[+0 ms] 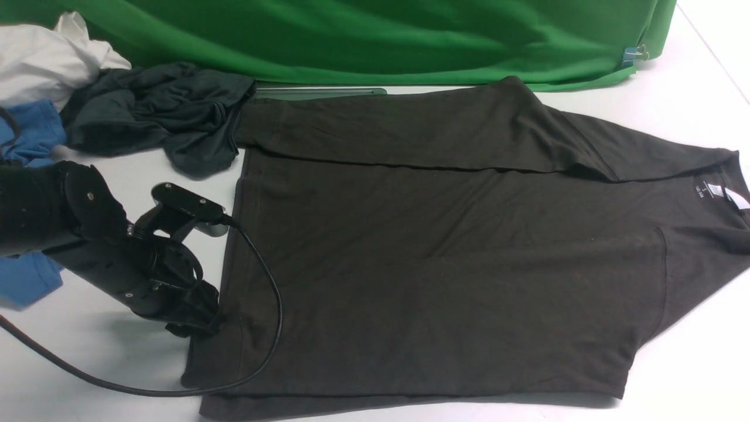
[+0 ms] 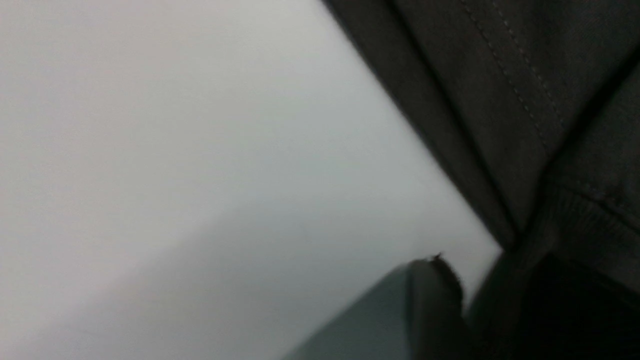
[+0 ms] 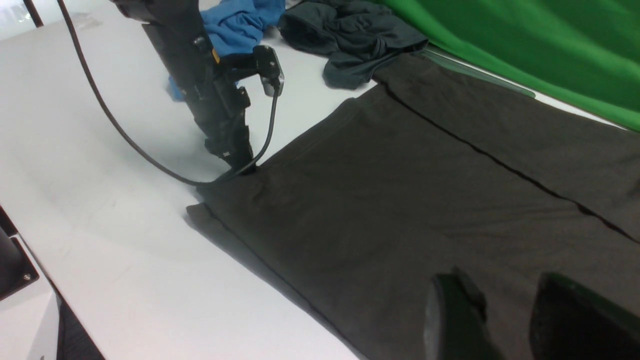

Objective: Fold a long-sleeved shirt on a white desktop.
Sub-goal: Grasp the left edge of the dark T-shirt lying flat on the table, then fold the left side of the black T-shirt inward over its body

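Note:
The long-sleeved shirt (image 1: pixel 445 264) lies flat on the white desktop (image 1: pixel 88 357), collar and neck label (image 1: pixel 700 192) to the right. Its far side is folded over along a straight crease. My left gripper (image 1: pixel 202 325) is down at the left hem near the front corner. In the left wrist view one finger (image 2: pixel 435 300) shows with a thin strip of desk beside it, and the stitched hem (image 2: pixel 500 100) covers the other side, so the jaws stand open at the hem. My right gripper (image 3: pixel 507 310) hovers open above the shirt (image 3: pixel 400 210), out of the front view.
A crumpled charcoal-grey garment (image 1: pixel 158 114), a blue T-shirt (image 1: pixel 29 135) and white cloth (image 1: pixel 41 58) lie at the back left. The green backdrop (image 1: pixel 381 35) hangs behind, and the grey hatch (image 1: pixel 322 92) peeks out under the shirt. The left arm's cable (image 1: pixel 275 316) loops over the hem.

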`<state>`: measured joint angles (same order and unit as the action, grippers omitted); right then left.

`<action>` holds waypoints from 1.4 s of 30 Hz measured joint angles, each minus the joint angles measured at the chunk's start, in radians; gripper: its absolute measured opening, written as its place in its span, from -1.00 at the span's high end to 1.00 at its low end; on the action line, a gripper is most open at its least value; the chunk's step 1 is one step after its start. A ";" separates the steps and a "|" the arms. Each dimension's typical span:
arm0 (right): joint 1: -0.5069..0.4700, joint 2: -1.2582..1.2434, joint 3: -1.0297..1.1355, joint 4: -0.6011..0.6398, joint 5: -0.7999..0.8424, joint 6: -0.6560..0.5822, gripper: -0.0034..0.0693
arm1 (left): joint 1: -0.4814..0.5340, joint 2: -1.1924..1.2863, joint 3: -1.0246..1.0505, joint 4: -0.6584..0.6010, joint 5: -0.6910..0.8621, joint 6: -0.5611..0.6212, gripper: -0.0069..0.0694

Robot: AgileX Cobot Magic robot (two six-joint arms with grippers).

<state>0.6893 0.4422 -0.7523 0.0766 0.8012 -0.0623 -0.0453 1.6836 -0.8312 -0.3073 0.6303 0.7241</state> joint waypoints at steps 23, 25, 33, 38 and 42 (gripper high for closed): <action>0.000 0.093 0.000 -0.001 0.004 0.099 0.30 | 0.000 -0.183 -0.091 -0.005 0.161 -0.043 0.72; 0.000 0.148 0.000 -0.010 0.001 0.103 0.29 | 0.000 -0.192 -0.129 -0.010 0.182 -0.045 0.72; -0.005 0.423 -0.047 -0.203 -0.001 0.097 0.25 | 0.000 -0.192 -0.230 -0.021 0.266 -0.047 0.72; -0.084 0.627 -0.132 -0.216 -0.002 0.002 0.24 | 0.000 -0.192 -0.247 -0.023 0.316 -0.060 0.72; -0.248 0.838 -0.226 -0.077 0.018 -0.288 0.24 | 0.000 -0.192 -0.248 -0.024 0.364 -0.075 0.72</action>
<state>0.4409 1.2798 -0.9780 0.0000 0.8189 -0.3501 -0.0453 1.4916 -1.0797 -0.3311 0.9941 0.6495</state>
